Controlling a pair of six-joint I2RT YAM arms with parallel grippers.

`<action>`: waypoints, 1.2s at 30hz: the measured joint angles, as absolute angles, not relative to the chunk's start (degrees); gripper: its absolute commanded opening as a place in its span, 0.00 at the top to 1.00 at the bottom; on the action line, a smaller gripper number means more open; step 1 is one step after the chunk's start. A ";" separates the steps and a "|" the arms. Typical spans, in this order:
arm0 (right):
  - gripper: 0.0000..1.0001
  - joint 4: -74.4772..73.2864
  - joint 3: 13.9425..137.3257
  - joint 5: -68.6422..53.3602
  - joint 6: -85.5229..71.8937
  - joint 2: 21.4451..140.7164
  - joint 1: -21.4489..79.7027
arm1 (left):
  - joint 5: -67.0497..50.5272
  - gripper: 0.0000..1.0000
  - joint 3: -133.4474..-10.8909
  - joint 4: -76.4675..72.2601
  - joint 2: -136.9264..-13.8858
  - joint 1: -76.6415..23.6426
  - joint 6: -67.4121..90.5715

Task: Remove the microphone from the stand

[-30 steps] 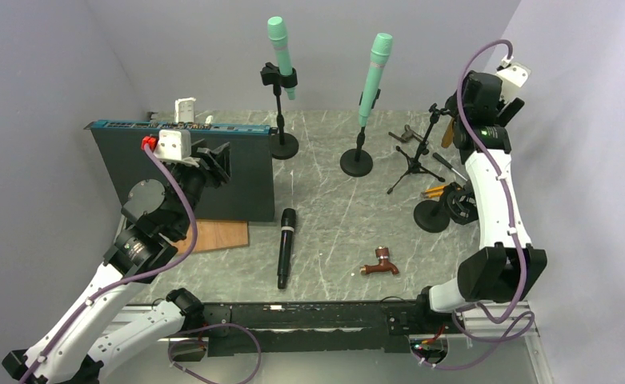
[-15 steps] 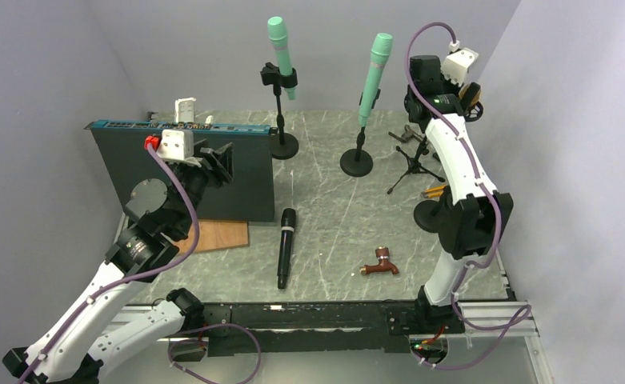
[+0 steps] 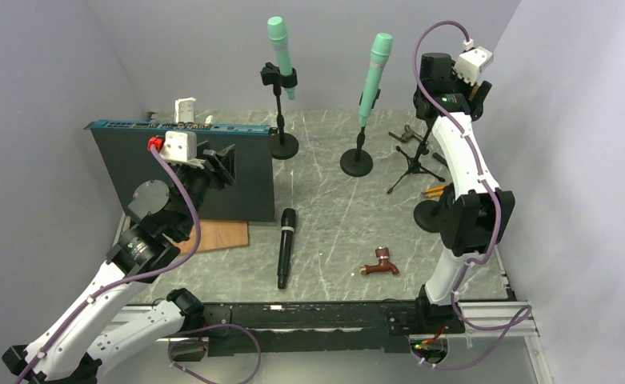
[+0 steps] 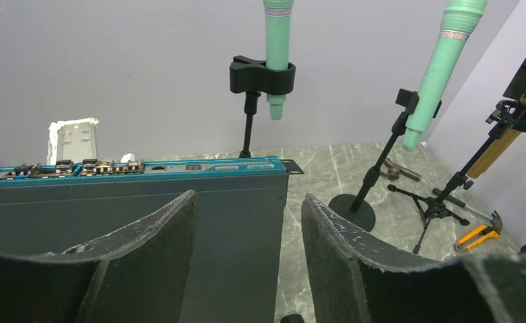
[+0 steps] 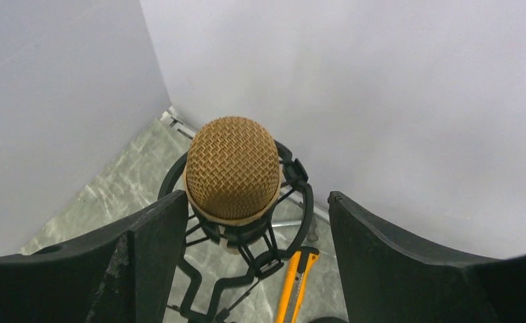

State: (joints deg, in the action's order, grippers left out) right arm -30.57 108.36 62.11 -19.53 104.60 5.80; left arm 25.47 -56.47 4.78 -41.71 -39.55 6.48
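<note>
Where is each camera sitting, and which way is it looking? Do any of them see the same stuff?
Top camera: high up behind the robot, looking down at the table; both arms show.
Left wrist camera: on the left gripper, facing the back wall across the dark box; its two open fingers show.
Right wrist camera: on the right gripper, looking down at the gold microphone; a finger each side.
Shared: top and left wrist both see the two green microphones.

high rear overview, close wrist views; rack unit (image 3: 253, 176) shared
</note>
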 measured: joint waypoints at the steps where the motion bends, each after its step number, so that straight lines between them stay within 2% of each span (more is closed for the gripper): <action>1: 0.25 -30.13 108.38 62.13 -19.22 104.64 5.56 | 25.47 0.38 -56.47 4.75 -41.71 -39.57 6.46; 4: 0.33 -29.23 108.51 62.06 -18.55 105.01 4.99 | 25.61 0.38 -56.47 4.36 -41.71 -39.70 6.39; 7: 0.51 -29.02 109.40 61.93 -18.37 106.06 4.89 | 25.87 0.38 -56.47 4.12 -41.71 -39.83 6.20; 11: 0.66 -28.03 109.58 61.58 -17.12 106.83 4.80 | 26.24 0.39 -56.47 4.10 -41.71 -40.10 5.98; 15: 0.77 -27.03 109.78 61.45 -14.46 106.83 4.78 | 26.41 0.39 -56.47 4.10 -41.71 -40.21 5.56; 21: 0.88 -22.04 110.41 61.67 -6.70 106.61 5.19 | 26.41 0.40 -56.47 4.10 -41.74 -40.23 5.58; 25: 1.00 -12.58 110.17 63.66 4.62 105.06 7.33 | 26.37 0.40 -56.47 4.12 -41.87 -40.23 5.61; 32: 1.00 10.07 108.99 65.98 25.82 99.20 12.91 | 26.35 0.40 -56.47 4.14 -41.87 -40.23 5.61; 36: 1.00 17.96 108.99 65.56 32.82 95.98 15.68 | 26.37 0.41 -56.47 4.12 -41.87 -40.23 5.61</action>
State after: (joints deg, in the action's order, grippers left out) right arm 17.96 108.99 65.56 32.82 95.98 15.68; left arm 26.37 -56.47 4.12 -41.87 -40.23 5.61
